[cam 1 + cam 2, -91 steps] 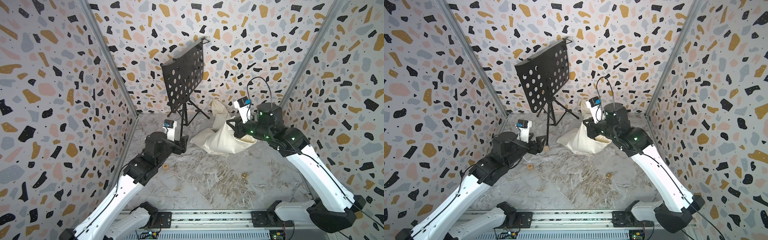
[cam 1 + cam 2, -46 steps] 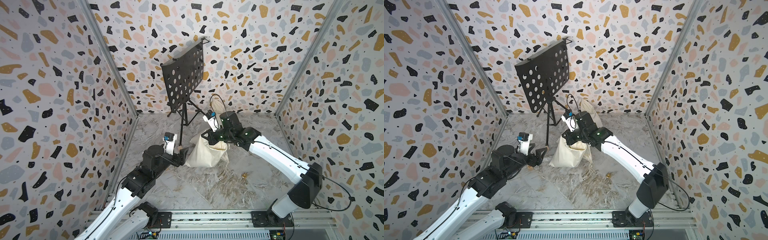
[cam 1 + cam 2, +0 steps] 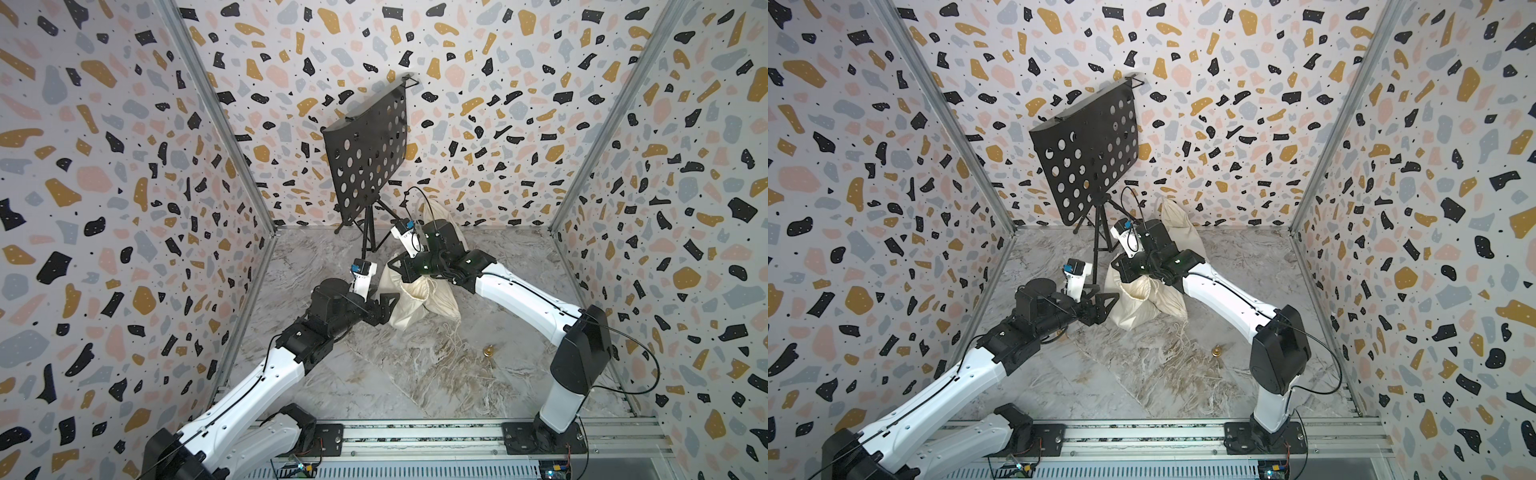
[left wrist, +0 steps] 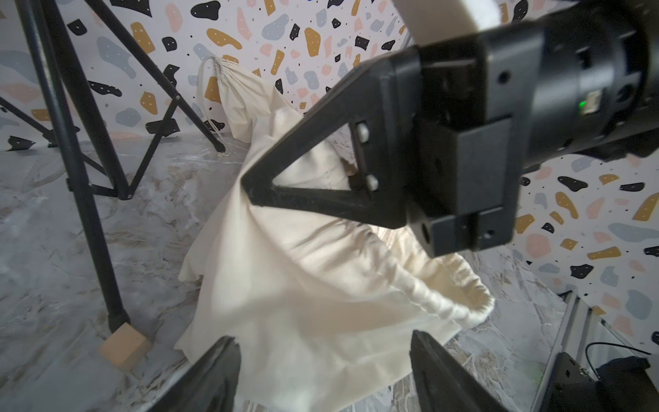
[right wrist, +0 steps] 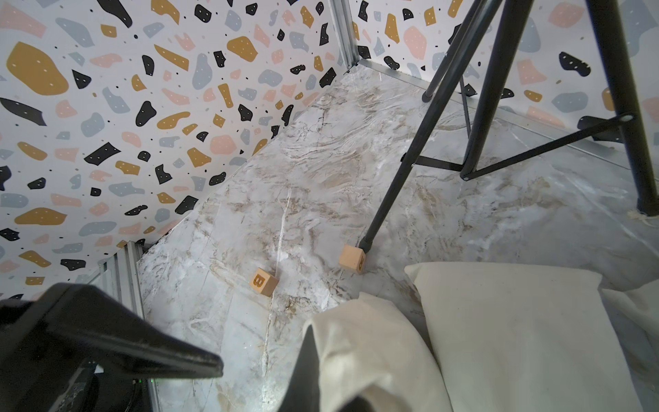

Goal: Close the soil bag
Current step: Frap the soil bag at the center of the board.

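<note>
Bag point(image 3: 415, 313) now nearer left fingers point(image 4: 217, 374), mouth point(image 3: 417, 292) half-hidden.

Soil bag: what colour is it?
The soil bag is plain cream cloth, seen best in the left wrist view.

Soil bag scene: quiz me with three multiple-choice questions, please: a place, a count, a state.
1. Where is the soil bag?
A. hanging overhead
B. on the floor by the music stand legs
C. outside the walls
2. How many wooden cubes show in the right wrist view?
A. none
B. five
C. two
3. The bag's mouth is:
A. gaping open
B. knotted shut
C. taped shut
Key: 1 B, it rests on the marble; 2 C, one lettered, one at a stand foot; 3 A, its rim stands wide in the left wrist view.
</note>
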You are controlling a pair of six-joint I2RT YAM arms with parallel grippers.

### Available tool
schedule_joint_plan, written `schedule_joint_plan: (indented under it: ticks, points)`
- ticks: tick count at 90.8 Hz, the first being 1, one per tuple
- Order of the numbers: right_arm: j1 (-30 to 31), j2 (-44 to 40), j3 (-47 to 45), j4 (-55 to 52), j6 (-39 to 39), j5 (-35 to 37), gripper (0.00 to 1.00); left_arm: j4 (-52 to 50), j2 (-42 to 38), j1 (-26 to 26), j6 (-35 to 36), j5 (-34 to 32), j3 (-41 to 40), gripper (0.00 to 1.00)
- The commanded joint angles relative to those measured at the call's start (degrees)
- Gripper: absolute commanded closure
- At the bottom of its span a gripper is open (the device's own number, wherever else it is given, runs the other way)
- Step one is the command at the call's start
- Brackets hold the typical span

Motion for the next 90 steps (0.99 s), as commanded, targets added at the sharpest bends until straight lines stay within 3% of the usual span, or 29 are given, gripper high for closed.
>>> schedule_joint_plan:
  ticks: [1, 26, 37, 49, 57, 59, 69, 84, 90]
  points:
    - [-0.14, -0.25, 3.27, 1.68, -0.72, -0.60, 1.00, 6.24, -1.07, -0.27, -3.39, 1.90, 1.06, 0.21]
    - [-0.14, 0.81, 3.46, 3.40, 1.38, -0.88, 1.00, 7.26, 3.37, -0.85, -10.21, 0.19, 2.35, 0.21]
    - [-0.14, 0.88, 3.50, 3.84, 2.06, -1.40, 1.00, 7.37, 5.85, -1.31, -12.33, -1.59, 2.91, 0.29]
    - [-0.14, 0.51, 3.48, 3.80, 2.40, -1.16, 0.99, 7.53, 7.32, -1.41, -13.96, -2.46, 3.58, 0.52]
    - [-0.14, -0.15, 3.24, 3.62, 2.31, -1.41, 0.96, 7.92, 7.31, -1.41, -14.74, -4.15, 3.93, 0.89]
    - [-0.14, -0.51, 3.20, 3.46, 2.21, -1.32, 0.94, 7.88, 7.31, -1.41, -15.04, -4.82, 4.08, 0.99]
    - [-0.62, -4.03, 1.46, 2.43, 2.28, -0.67, 0.86, 6.79, 7.40, -1.41, -14.93, -7.24, 4.66, 1.00]
    - [-4.63, -16.72, -9.10, 4.59, 3.12, -3.17, 0.49, 3.43, 6.40, -1.32, -13.67, -10.87, 5.38, 1.00]
    - [-6.69, -23.03, -13.30, 2.90, 1.90, -4.93, 0.39, 2.29, 5.96, -1.32, -13.22, -12.02, 5.45, 1.00]
